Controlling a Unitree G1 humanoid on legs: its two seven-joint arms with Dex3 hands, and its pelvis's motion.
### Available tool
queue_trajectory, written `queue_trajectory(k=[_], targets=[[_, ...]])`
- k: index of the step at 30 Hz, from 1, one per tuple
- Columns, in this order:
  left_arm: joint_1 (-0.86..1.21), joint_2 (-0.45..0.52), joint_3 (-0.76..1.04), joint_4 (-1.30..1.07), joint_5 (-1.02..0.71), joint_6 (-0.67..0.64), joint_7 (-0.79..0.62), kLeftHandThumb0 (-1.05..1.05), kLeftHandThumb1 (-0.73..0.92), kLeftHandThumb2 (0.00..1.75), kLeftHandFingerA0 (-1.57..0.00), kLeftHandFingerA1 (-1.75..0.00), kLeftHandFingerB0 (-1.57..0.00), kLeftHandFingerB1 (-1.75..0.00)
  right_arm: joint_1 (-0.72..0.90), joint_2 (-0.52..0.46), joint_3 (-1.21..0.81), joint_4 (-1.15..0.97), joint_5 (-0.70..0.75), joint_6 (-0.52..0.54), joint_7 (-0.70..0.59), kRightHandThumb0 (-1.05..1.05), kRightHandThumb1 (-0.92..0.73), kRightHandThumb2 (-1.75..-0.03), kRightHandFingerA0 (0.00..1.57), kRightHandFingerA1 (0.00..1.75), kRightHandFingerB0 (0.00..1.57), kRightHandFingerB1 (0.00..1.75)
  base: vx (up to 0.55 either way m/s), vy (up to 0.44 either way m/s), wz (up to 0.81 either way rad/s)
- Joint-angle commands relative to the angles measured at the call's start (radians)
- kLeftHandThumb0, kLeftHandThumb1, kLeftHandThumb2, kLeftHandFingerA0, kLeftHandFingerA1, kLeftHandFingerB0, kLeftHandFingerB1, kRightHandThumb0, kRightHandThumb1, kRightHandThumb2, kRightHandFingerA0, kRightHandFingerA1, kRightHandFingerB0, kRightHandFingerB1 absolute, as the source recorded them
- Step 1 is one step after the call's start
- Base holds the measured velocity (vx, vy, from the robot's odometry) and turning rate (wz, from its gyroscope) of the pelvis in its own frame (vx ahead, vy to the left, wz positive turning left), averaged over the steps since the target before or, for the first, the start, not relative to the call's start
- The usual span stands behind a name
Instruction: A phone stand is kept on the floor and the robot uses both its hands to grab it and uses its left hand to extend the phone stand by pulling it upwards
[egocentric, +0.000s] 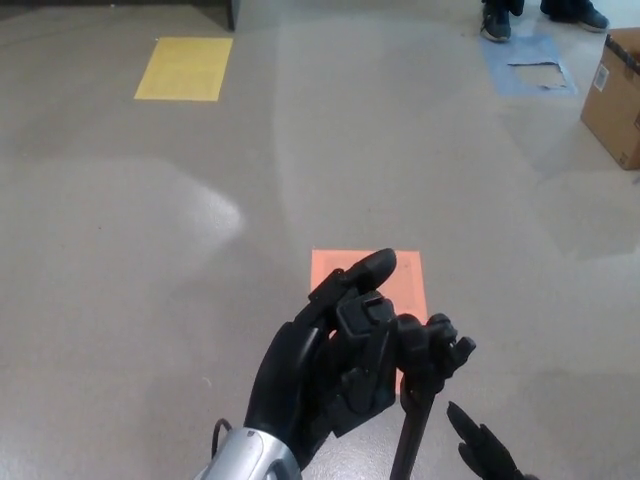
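The black phone stand stands in the lower middle of the head view, its thin pole (410, 440) rising from the bottom edge to a knobbed head (435, 345). My left hand (320, 375) is shut on the stand's flat holder (365, 350), fingers curled over it and one finger pointing up. Only the fingertips of my right hand (485, 450) show at the bottom right. They are spread and stand a little to the right of the pole, not touching it. The stand's base is out of view.
An orange square (365, 275) marks the floor behind the stand, and a yellow square (185, 67) lies far left. A blue patch (530, 60), a person's shoes (498, 22) and a cardboard box (615, 90) are at the far right.
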Motion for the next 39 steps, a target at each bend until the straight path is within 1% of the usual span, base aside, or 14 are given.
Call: queue_trajectory(k=[1, 3, 12, 15, 16, 21, 24, 27, 31, 32, 33, 35, 37, 39], targets=[[0.028, 0.02, 0.027, 0.046, 0.017, 0.073, -0.002, -0.74, 0.85, 0.67, -0.1, -0.22, -0.21, -0.28, 0.006, -0.007, -0.005, 0.017, 0.002, -0.005, -0.018, -0.87, -0.53, -0.94, 0.02, 0.35, 0.08, 0.07, 0.0, 0.0, 0.0], [0.037, 0.011, 0.032, 0.028, -0.008, 0.097, -0.007, -0.75, 0.64, 0.94, -0.07, -0.41, -0.19, -0.43, -0.002, -0.009, -0.005, 0.03, -0.004, -0.006, -0.021, -0.87, -0.53, -0.92, 0.02, 0.38, 0.12, 0.06, 0.0, 0.0, 0.0], [0.039, -0.03, -0.052, -0.071, 0.047, 0.139, 0.041, -0.39, 0.55, 0.57, -0.58, -0.57, -0.66, -0.49, -0.038, 0.02, -0.001, 0.104, -0.006, 0.024, -0.041, -0.85, -0.49, -0.91, 0.04, 0.56, 0.03, 0.24, 0.0, 0.0, 0.0], [0.021, -0.021, -0.092, -0.107, 0.073, 0.16, 0.041, -0.39, 0.54, 0.56, -0.55, -0.6, -0.67, -0.48, -0.082, 0.044, -0.018, 0.195, 0.043, -0.019, -0.032, -0.82, -0.59, -0.58, 0.06, 0.65, 0.09, 0.3, 0.0, 0.0, 0.0], [0.017, -0.019, -0.104, -0.12, 0.079, 0.173, 0.043, -0.39, 0.54, 0.56, -0.54, -0.6, -0.68, -0.48, -0.101, 0.054, -0.026, 0.224, 0.055, -0.021, -0.032, -0.39, -0.3, -0.93, 0.03, 0.55, 0.0, 0.5, 0.0, 0.0, 0.0], [0.024, -0.019, -0.165, -0.143, 0.127, 0.155, 0.059, -0.42, 0.55, 0.57, -0.57, -0.66, -0.67, -0.48, -0.22, 0.072, -0.038, 0.369, 0.014, -0.054, -0.096, -0.61, -0.57, -0.58, 0.14, 0.69, 0.19, 0.37, 0.0, 0.0, 0.0], [0.026, -0.021, -0.178, -0.164, 0.136, 0.167, 0.069, -0.44, 0.55, 0.57, -0.57, -0.67, -0.67, -0.48, -0.304, 0.075, -0.031, 0.493, 0.002, -0.181, -0.126, -0.59, -0.48, -0.87, 0.4, 0.67, 0.34, 0.5, 0.0, 0.0, 0.0], [0.024, -0.022, -0.183, -0.187, 0.141, 0.17, 0.068, -0.45, 0.55, 0.57, -0.54, -0.68, -0.67, -0.48, -0.406, 0.06, 0.034, 0.519, -0.085, -0.041, -0.111, -0.64, -0.73, -0.62, 0.6, 0.8, 0.66, 0.5, 0.0, 0.0, 0.0], [0.034, -0.028, -0.187, -0.203, 0.127, 0.169, 0.064, -0.44, 0.56, 0.57, -0.54, -0.67, -0.67, -0.48, -0.434, 0.055, 0.087, 0.552, -0.13, -0.049, -0.183, -0.78, -0.77, -0.64, 0.24, 0.72, 0.26, 0.38, -0.01, -0.001, 0.02], [0.037, -0.026, -0.192, -0.207, 0.13, 0.17, 0.065, -0.44, 0.56, 0.57, -0.54, -0.67, -0.67, -0.48, -0.431, 0.066, 0.08, 0.553, -0.108, -0.031, -0.181, -0.78, -0.77, -0.64, 0.24, 0.72, 0.26, 0.38, 0.0, 0.0, 0.0], [0.034, -0.022, -0.194, -0.209, 0.134, 0.161, 0.058, -0.44, 0.57, 0.58, -0.54, -0.68, -0.66, -0.49, -0.445, 0.093, 0.08, 0.588, -0.119, -0.02, -0.247, -0.68, -0.83, -0.64, 0.64, 1.12, 0.69, 0.74, 0.0, 0.0, 0.0], [0.036, -0.027, -0.198, -0.219, 0.131, 0.17, 0.06, -0.44, 0.57, 0.57, -0.55, -0.68, -0.66, -0.49, -0.45, 0.077, 0.136, 0.579, -0.223, 0.018, -0.351, -0.63, -0.68, -1.0, 0.57, 0.9, 0.56, 0.66, 0.0, 0.0, 0.0], [0.038, -0.031, -0.196, -0.232, 0.122, 0.181, 0.06, -0.44, 0.57, 0.57, -0.55, -0.68, -0.66, -0.49, -0.435, 0.117, 0.095, 0.597, -0.161, 0.018, -0.373, -0.64, -0.92, -0.71, 0.21, 0.96, 0.42, 0.61, 0.0, 0.0, 0.0], [0.038, -0.027, -0.191, -0.24, 0.118, 0.185, 0.056, -0.43, 0.57, 0.57, -0.57, -0.68, -0.66, -0.49, -0.429, 0.18, 0.008, 0.642, -0.041, -0.071, -0.398, -0.58, -0.8, -0.63, 0.44, 1.06, 0.54, 0.68, 0.0, 0.0, 0.0]])
